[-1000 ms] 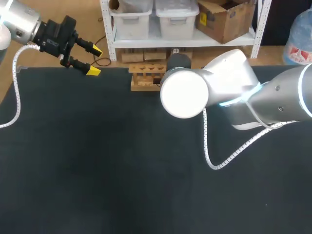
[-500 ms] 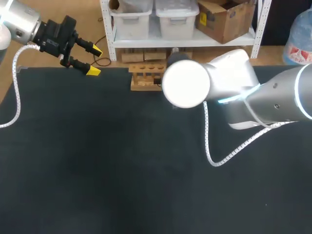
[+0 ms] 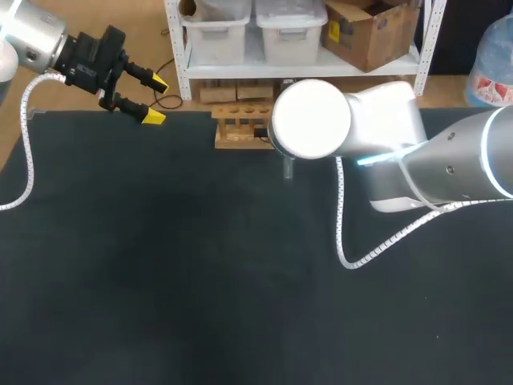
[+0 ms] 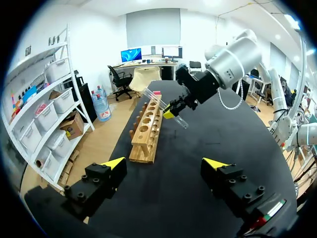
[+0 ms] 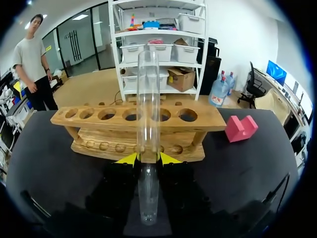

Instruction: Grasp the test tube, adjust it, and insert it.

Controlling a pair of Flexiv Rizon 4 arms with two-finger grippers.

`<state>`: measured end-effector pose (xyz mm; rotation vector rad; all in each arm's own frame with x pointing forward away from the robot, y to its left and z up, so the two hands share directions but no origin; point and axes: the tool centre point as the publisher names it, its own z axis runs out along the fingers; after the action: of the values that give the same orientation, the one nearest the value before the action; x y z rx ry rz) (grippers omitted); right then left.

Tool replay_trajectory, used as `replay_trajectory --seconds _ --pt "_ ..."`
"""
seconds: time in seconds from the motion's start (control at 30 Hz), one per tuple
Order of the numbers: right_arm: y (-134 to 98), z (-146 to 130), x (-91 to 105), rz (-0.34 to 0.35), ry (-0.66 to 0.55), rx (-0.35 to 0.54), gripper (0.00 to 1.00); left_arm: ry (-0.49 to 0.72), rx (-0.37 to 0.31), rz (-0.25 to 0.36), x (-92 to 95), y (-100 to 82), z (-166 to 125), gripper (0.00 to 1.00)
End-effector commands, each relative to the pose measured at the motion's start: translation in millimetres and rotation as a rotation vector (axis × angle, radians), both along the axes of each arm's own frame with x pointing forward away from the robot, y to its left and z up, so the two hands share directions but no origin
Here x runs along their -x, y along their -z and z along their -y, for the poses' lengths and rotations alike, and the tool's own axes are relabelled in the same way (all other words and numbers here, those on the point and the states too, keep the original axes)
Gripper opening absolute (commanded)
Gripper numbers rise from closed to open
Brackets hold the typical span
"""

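Shifted toward twelve o'clock, the test tube point(image 5: 148, 99) is clamped by the right gripper point(image 5: 147, 158) near the wooden rack point(image 5: 94, 130), while the left gripper point(image 3: 154, 99) is held open.

A dark tabletop point(image 3: 160, 281) takes up the middle of the room. Just past its far edge stands a white metal shelf rack point(image 3: 178, 48) holding pale plastic bins point(image 3: 288, 28) and a cardboard box point(image 3: 369, 32), on a tan floor point(image 3: 140, 28). A blue water jug point(image 3: 490, 60) sits beyond the tabletop's far right corner. Past one end of the tabletop, a desk with lit monitors point(image 4: 148, 53) and office chairs point(image 4: 119, 79) stand before a grey blind point(image 4: 152, 27) set in a white wall point(image 4: 195, 25). A ceiling light point(image 4: 293, 21) glows above the tabletop.
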<state>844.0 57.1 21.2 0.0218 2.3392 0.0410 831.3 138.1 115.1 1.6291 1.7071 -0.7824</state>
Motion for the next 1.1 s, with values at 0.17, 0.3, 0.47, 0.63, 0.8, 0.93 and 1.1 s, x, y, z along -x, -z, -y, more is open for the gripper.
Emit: replay_trajectory --seconds 0.17,0.3,0.47,0.63,0.8,0.93,1.1 --pt "2 2 -0.2 -0.008 -0.003 -0.004 0.0 -0.001 0.0 0.002 0.3 0.6 0 1.0" --pt "-5 3 3.1 0.011 0.008 -0.009 0.0 -0.001 0.0 0.002 0.3 0.6 0 1.0" --pt "-25 7 13.4 0.072 0.03 -0.051 0.0 -0.001 0.0 0.002 0.3 0.6 0 1.0" --pt "-42 11 21.4 0.16 0.06 -0.133 0.0 -0.001 0.0 0.002 0.3 0.6 0 1.0" --pt "-64 14 24.0 0.277 0.076 -0.186 0.0 -0.001 0.0 0.002 0.3 0.6 0 1.0" --pt "-80 16 21.2 0.348 0.075 -0.186 0.0 -0.001 0.0 0.002 0.3 0.6 0 1.0" --pt "-94 17 16.1 0.394 0.071 -0.182 0.0 -0.001 0.0 0.002 0.3 0.6 0 1.0"
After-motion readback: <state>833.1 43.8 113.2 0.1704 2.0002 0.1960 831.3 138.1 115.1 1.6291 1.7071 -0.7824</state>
